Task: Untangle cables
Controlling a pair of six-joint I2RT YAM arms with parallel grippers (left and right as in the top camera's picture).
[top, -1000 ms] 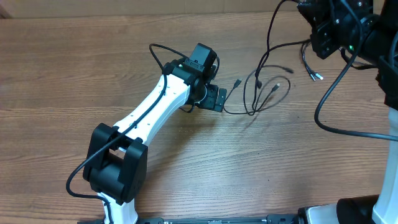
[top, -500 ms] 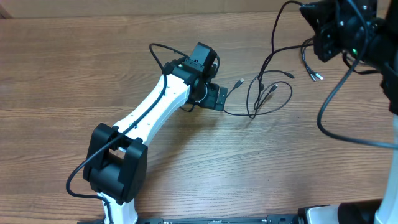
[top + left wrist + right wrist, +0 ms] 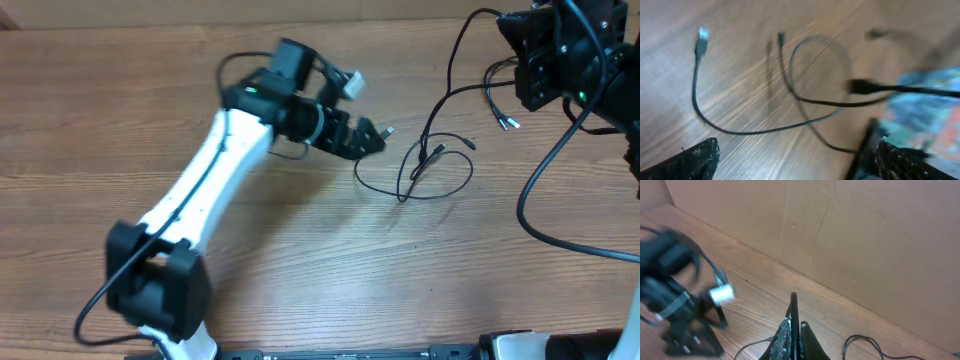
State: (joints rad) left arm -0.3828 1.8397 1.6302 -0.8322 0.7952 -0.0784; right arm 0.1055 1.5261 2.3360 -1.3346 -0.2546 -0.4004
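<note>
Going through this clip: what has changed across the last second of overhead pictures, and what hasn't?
The left arm swung toward the far side of the table. Its left hand, open and empty, now points at the loose plug end instead of sitting by the loop's left edge. The right hand drifted slightly right, still shut on a cord. The cables lie about where they were; nothing was taken or let go.

Table [image 3: 120,100]: mid-brown, streaked wood grain; cables [image 3: 740,132]: thin, black; plug tips [image 3: 511,124]: silver; left arm [image 3: 195,185]: white shell, black joints and black wiring; right arm [image 3: 560,50]: white shell and black joints, with one small green light [image 3: 580,97]; back board [image 3: 865,240]: plain tan, faint darker creases.
</note>
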